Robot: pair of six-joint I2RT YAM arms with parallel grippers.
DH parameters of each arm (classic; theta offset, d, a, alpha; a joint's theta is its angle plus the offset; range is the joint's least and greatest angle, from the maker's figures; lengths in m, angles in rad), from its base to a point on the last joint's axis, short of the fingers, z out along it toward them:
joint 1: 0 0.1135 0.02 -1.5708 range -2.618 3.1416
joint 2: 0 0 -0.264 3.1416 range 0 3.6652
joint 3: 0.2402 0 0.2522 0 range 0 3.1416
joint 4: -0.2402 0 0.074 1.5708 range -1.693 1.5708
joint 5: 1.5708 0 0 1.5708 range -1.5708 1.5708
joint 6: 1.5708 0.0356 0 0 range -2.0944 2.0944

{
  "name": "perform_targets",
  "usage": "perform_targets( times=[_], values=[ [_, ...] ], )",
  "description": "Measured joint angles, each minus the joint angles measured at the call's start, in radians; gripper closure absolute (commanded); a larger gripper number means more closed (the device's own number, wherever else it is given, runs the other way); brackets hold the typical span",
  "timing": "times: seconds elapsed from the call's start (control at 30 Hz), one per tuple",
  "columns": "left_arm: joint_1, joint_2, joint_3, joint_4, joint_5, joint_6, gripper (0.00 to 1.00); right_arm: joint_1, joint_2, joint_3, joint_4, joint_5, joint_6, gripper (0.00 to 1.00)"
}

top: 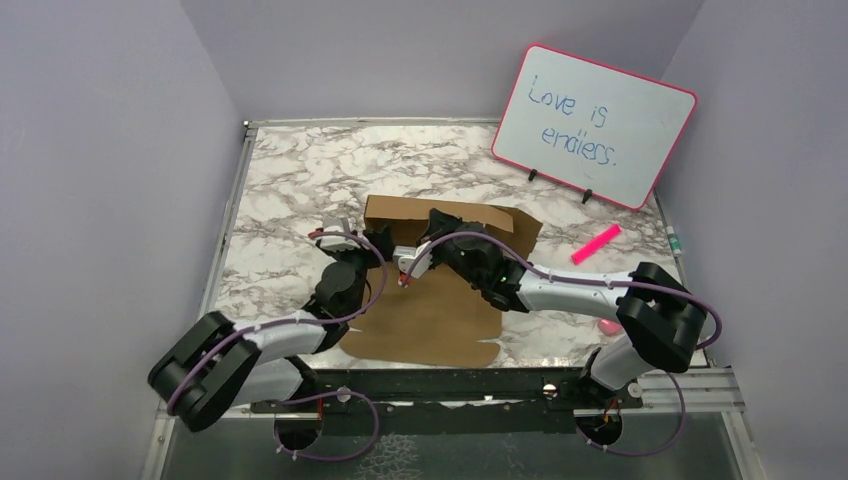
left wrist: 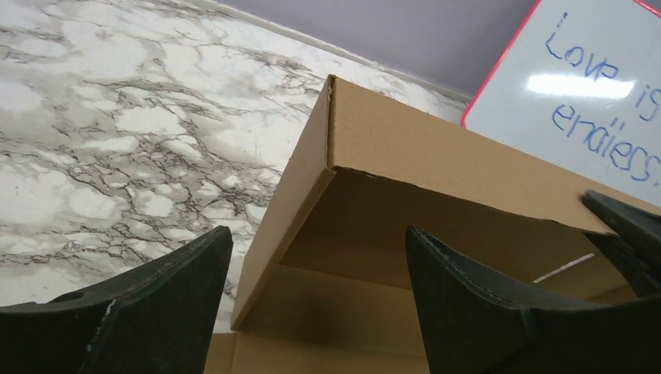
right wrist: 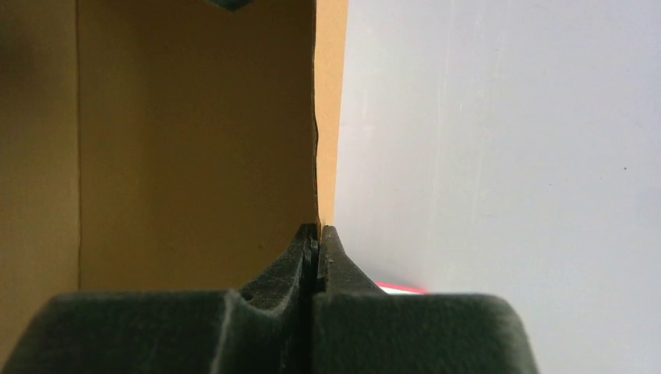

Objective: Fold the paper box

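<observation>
The marbled surface (top: pixel 300 170) carries the paper box (top: pixel 440 325) at its middle, just ahead of both arms. The box is half formed: its far wall and left side wall stand upright, while the near panel lies flat. A pink-framed whiteboard (top: pixel 595 125) stands behind it on the right. The left hand (left wrist: pixel 317 234) hangs with fingers spread apart before the box's raised left corner. The right hand (right wrist: pixel 318 227), reaching inside the walls, has its fingers pressed together, tips at a wall's edge. A pink marker (top: pixel 596 243) lies to the box's right.
</observation>
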Motion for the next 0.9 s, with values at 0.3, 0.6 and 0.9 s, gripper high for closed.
perform_targets(
  times=[0.3, 0.6, 0.9],
  values=[
    [0.000, -0.428, -0.097, -0.401, 0.104, -0.058, 0.07, 0.000, 0.003, 0.005, 0.000, 0.000, 0.006, 0.96],
    [0.013, -0.735, -0.091, -0.835, 0.114, -0.149, 0.01, 0.000, 0.005, 0.013, -0.027, 0.000, 0.048, 0.63],
    [0.018, -0.744, 0.177, -1.129, 0.142, -0.181, 0.01, 0.000, -0.013, 0.030, -0.131, -0.010, 0.169, 0.24]
  ],
)
